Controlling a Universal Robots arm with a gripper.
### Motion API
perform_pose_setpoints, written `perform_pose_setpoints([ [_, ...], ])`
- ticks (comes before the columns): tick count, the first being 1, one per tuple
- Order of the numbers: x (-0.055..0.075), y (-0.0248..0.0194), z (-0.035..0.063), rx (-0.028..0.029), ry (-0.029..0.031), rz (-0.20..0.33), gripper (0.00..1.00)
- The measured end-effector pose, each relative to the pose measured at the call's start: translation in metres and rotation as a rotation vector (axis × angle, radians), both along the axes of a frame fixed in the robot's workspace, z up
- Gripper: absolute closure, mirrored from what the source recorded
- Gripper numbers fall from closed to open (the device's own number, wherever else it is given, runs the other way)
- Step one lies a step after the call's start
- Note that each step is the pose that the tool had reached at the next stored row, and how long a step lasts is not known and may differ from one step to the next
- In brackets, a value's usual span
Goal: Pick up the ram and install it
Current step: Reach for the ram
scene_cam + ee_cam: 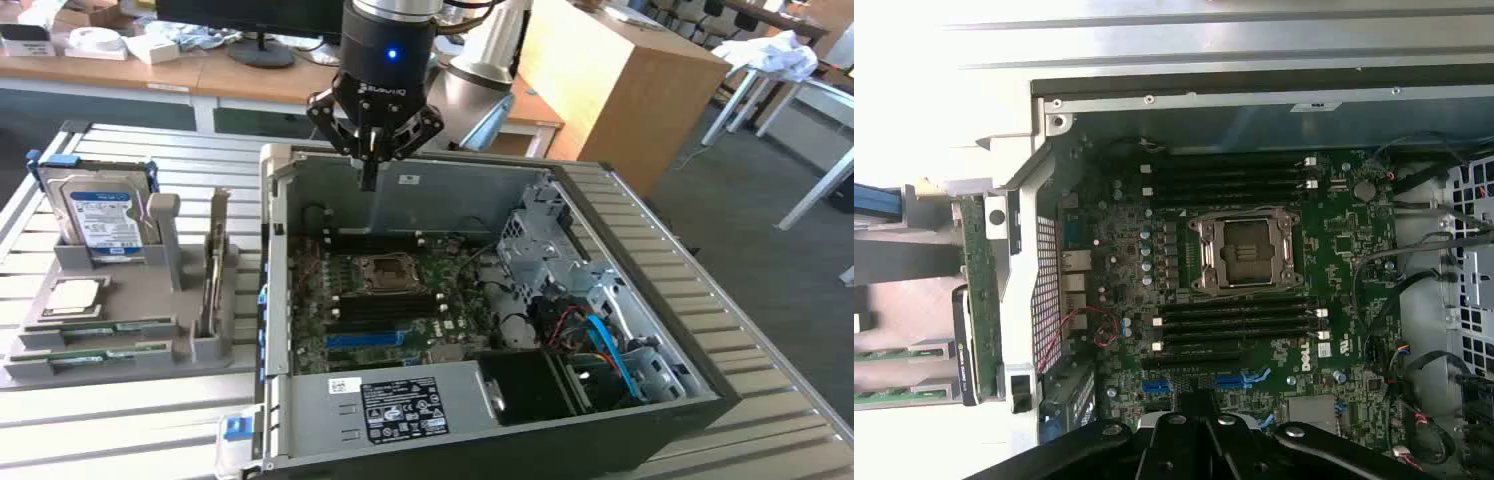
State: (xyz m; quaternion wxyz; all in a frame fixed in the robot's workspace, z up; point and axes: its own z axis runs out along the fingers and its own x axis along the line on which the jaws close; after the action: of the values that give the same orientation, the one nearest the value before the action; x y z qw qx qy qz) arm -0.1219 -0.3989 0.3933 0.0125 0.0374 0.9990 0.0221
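Your hand (pixel 370 172) hangs over the motherboard in the open case (pixel 461 195), fingers pressed together and holding nothing. The ram (pixel 100 328) is well apart from it, in the grey holder (pixel 134 290) on the counter (pixel 134 425) at the exterior view's left. There, 2 green sticks lie flat, 1 behind the other, with a taller green board (pixel 214 265) on edge just beside them.

The pick looks not yet begun, so I judge this as the approach. Spread the fingers before you descend, line them up across the stick's long edges, and come straight down. The stick is thin, rigid and flat, with small dark chips, so a grip on the bare edges should be safest. The holder looks matte and moulded. The case is folded sheet metal, and the long black slots (pixel 1234 315) have pale latches at their ends.
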Motion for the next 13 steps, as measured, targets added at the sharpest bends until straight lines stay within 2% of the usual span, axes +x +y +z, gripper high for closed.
perform_pose_setpoints([
  [13,-0.0015,0.0000,-0.0001,0.0002,-0.0002,0.000,0.90],
])
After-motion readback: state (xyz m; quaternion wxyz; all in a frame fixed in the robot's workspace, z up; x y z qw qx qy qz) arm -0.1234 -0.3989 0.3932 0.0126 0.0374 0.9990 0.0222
